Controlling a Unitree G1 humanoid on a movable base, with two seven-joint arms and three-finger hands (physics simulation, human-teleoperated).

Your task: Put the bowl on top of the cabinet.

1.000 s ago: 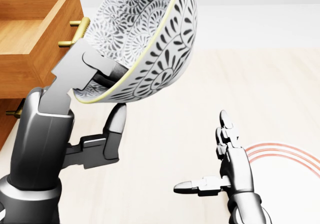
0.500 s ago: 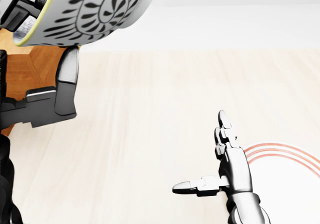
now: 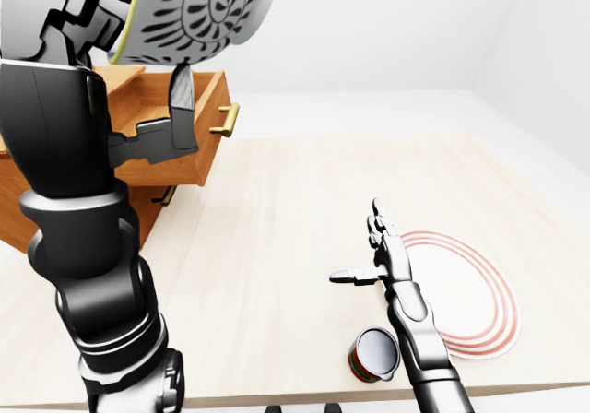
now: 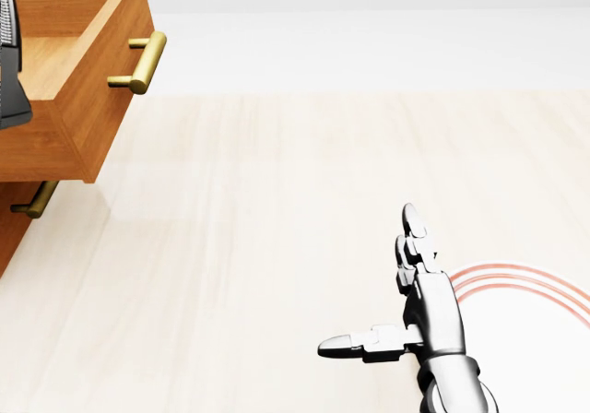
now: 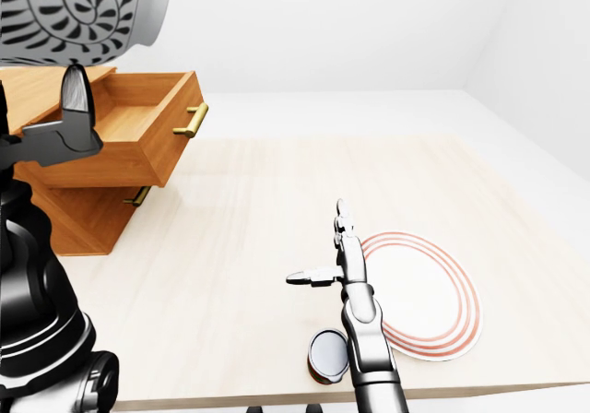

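The bowl (image 3: 198, 12), white with black leaf patterns and a yellow rim, is tilted high at the top left of the left-eye view. My left hand (image 3: 138, 49) is shut on its rim, with the thumb (image 3: 180, 95) below and the fingers inside. It hangs above the wooden cabinet (image 5: 83, 215), over the cabinet's open top drawer (image 5: 138, 146). In the head view only a dark sliver of this hand shows at the left edge. My right hand (image 3: 355, 242) stands open and empty low over the table, left of the plate.
A white plate with red rings (image 3: 461, 289) lies on the pale wooden table (image 3: 277, 219) at the lower right. A red and green can (image 3: 373, 353) stands by my right forearm near the table's bottom edge. The drawer's brass handle (image 4: 138, 63) juts out over the table.
My left hand has carried the bowl up and to the left, almost out of the head view, which uncovers the open drawer. The right hand has not moved.
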